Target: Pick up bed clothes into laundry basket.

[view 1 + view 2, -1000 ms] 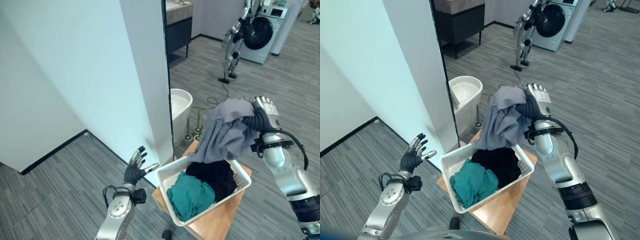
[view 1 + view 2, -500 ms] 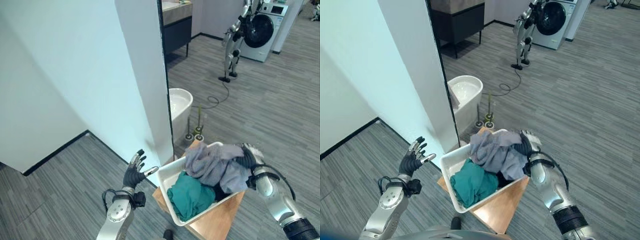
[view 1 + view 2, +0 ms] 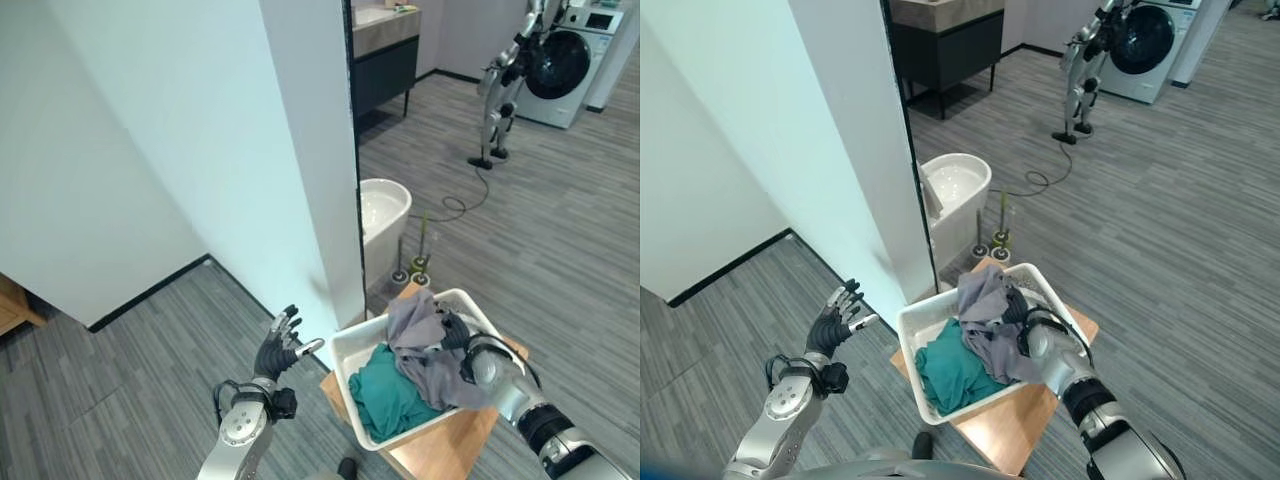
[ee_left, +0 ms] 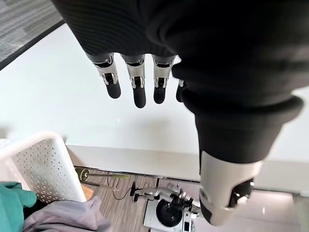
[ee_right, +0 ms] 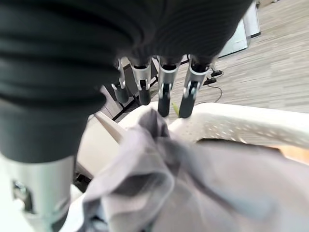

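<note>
White wall corner point(image 3: 320, 200) stands just behind the laundry basket point(image 3: 350, 345); floor point(image 3: 150, 340) left of basket lies open.

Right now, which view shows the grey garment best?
The right eye view: the grey garment lies whole in the white basket. The left eye view matches; the right wrist view shows folds, the left wrist view an edge.

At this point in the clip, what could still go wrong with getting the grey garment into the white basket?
1. The grey garment is heaped high over the white perforated laundry basket, so part may drape over the rim.
2. The right hand, fingers straight, lies on the cloth; withdrawing could drag it out.
3. The basket sits on a small wooden stool, so a push might shift it. The left hand hovers open beside it.
</note>
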Robot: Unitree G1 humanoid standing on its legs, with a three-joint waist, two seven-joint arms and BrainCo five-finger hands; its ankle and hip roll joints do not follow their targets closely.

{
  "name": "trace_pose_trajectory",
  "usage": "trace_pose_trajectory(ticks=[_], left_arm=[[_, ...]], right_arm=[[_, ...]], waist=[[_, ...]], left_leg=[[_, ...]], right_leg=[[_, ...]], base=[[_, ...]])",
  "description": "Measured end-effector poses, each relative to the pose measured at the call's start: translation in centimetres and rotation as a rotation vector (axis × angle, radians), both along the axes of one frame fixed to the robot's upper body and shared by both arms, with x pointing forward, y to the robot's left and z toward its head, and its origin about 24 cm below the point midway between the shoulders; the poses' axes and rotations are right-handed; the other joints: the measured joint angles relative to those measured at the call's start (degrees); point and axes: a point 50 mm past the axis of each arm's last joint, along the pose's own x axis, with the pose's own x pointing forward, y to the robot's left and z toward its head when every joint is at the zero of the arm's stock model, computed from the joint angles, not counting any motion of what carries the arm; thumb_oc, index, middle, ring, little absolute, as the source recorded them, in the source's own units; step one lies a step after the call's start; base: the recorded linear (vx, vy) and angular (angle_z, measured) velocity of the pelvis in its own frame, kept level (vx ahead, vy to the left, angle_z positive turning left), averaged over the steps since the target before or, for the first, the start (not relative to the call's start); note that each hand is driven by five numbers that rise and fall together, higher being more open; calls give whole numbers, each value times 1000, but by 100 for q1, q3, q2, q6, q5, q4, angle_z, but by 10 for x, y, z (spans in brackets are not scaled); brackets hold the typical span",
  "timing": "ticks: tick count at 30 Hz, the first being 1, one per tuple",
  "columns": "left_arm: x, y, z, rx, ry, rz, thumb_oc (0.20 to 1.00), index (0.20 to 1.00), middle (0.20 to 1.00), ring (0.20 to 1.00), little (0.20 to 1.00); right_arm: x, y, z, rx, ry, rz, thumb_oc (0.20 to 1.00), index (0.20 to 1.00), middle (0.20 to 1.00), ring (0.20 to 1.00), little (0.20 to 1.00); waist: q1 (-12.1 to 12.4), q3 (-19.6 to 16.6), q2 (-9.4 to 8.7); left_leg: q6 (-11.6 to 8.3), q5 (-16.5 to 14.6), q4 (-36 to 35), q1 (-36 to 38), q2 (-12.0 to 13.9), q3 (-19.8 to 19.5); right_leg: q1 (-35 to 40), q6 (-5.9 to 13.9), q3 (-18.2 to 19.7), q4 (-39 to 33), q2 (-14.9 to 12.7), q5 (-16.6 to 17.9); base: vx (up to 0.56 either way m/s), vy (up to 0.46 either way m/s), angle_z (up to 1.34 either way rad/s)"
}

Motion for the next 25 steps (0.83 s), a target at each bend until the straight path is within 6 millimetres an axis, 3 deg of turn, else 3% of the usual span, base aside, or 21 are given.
trace_pose_trajectory(ticks=[8, 10, 12, 14, 16, 17, 19, 21, 23, 25], left_arm=[[0, -1, -1, -3, 4, -20, 1000, 1000, 1000, 1000, 1000], [1, 2, 0, 0, 0, -9, 1000, 1000, 1000, 1000, 1000], [1, 5, 0, 3, -1, 11, 1000, 1000, 1000, 1000, 1000], [2, 5, 1, 5, -3, 24, 1000, 1000, 1000, 1000, 1000], [3, 5, 2, 7, -10, 43, 1000, 1000, 1000, 1000, 1000], [3, 6, 2, -1, -11, 62, 1000, 1000, 1000, 1000, 1000], [2, 6, 0, 15, -6, 59, 1000, 1000, 1000, 1000, 1000], [-1, 6, -2, 18, 4, 60, 1000, 1000, 1000, 1000, 1000], [0, 1, -3, 24, 6, 37, 1000, 1000, 1000, 1000, 1000], [-1, -1, -3, 46, 6, 20, 1000, 1000, 1000, 1000, 1000]], right_arm=[[8, -14, 5, -33, -20, -56, 1000, 1000, 1000, 1000, 1000], [11, -17, 25, 14, -106, -54, 1000, 1000, 1000, 1000, 1000], [4, -21, 59, 125, -293, -83, 1000, 1000, 1000, 1000, 1000], [-2, -25, 67, 163, -346, -104, 1000, 1000, 1000, 1000, 1000], [-13, -35, 65, 184, -356, -148, 1000, 1000, 1000, 1000, 1000], [-35, -41, 62, 221, -379, -184, 1000, 1000, 1000, 1000, 1000], [-58, -46, 44, 221, -315, -209, 1000, 1000, 1000, 1000, 1000], [-71, -47, 32, 256, -266, -230, 1000, 1000, 1000, 1000, 1000], [-86, -50, 20, 281, -205, -250, 1000, 1000, 1000, 1000, 1000], [-92, -50, 14, 285, -178, -252, 1000, 1000, 1000, 1000, 1000]], waist=[[-10, -2, 0], [-62, 1, 3], [-76, -4, 13], [-196, -6, 1], [-341, -1, -4], [-420, 4, 7], [-527, 3, 5], [-600, 4, 16], [-837, 5, 24], [-878, -1, 42]], left_leg=[[-24, 8, -27, -61, 1, -76], [-25, 24, -23, -106, -3, -108], [-12, 34, -25, -158, -2, -71], [-14, 32, -1, -137, -1, -23], [-26, 23, -10, -108, 6, 29], [-55, -3, -34, -97, 15, 78], [-60, -19, -35, -88, 34, 145], [-66, -29, -35, -104, 48, 206], [-65, -29, -35, -88, 66, 291], [-64, -40, -35, -102, 86, 359]], right_leg=[[-23, -2, -70, 5, 7, -2], [-62, -3, -107, 14, 5, -2], [-124, -4, -74, 14, 1, 0], [-122, -4, -23, 16, -1, 0], [-106, -2, 22, 4, -3, -2], [-141, -3, 56, 7, 1, -9], [-171, -5, 128, 6, 9, -11], [-227, -9, 205, 8, 21, -7], [-244, -13, 276, 3, 28, -3], [-309, -28, 359, 2, 42, 11]], base=[[3, -1, 4], [2, 17, 8], [1, 22, -6], [4, 18, -13], [6, 31, -15], [-5, 28, -13], [-4, 21, -18], [-6, 12, -22], [-8, 9, -19], [-1, -3, -29]])
